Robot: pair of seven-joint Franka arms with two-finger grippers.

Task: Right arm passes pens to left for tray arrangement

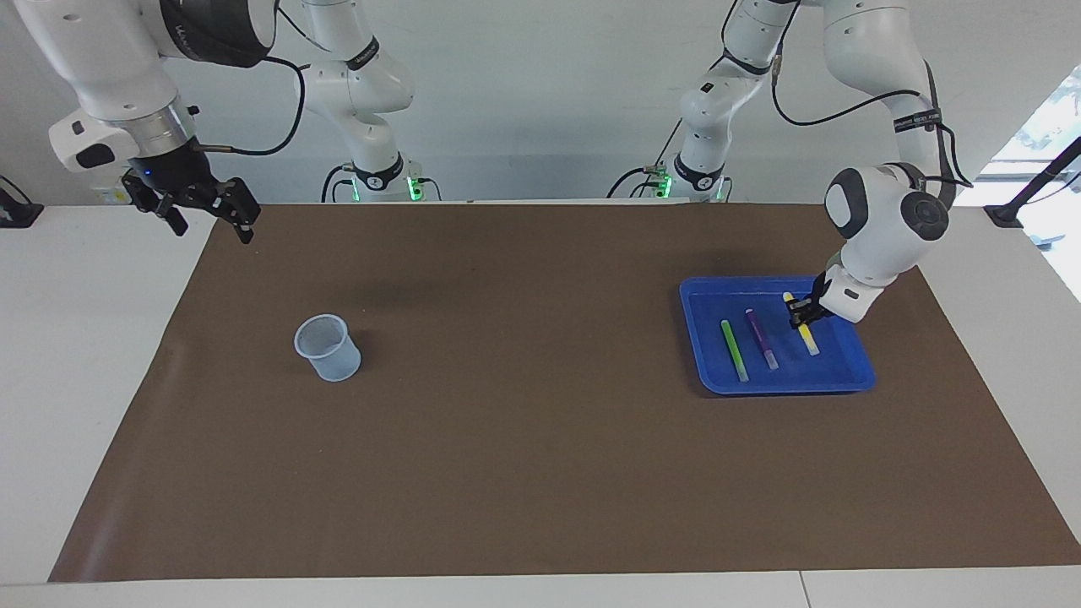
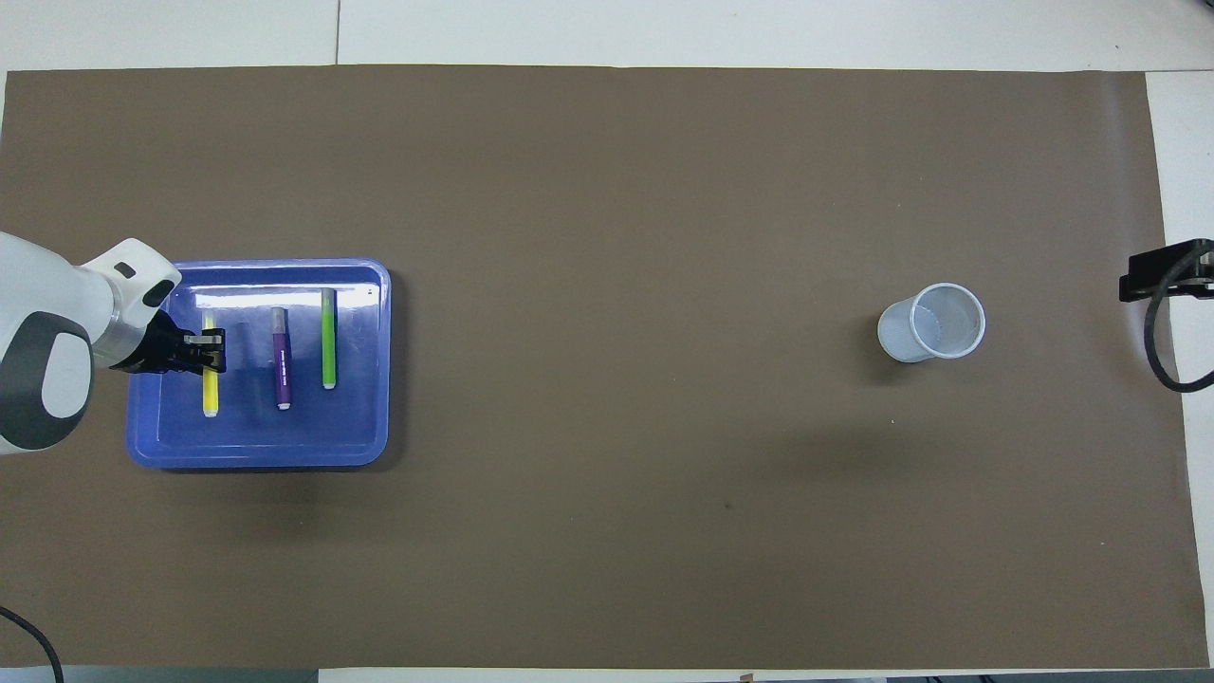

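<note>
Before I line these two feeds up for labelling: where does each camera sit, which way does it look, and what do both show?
Facing view: high across the table, looking at the robots; both arms show, cut off at the top, left claw shut on the yellow pen in the tray, right claw waiting open.
Overhead view: above the robots' end, looking steeply down; left claw, right claw's tip at the edge.
Shared: tray, green pen, purple pen, cup.
</note>
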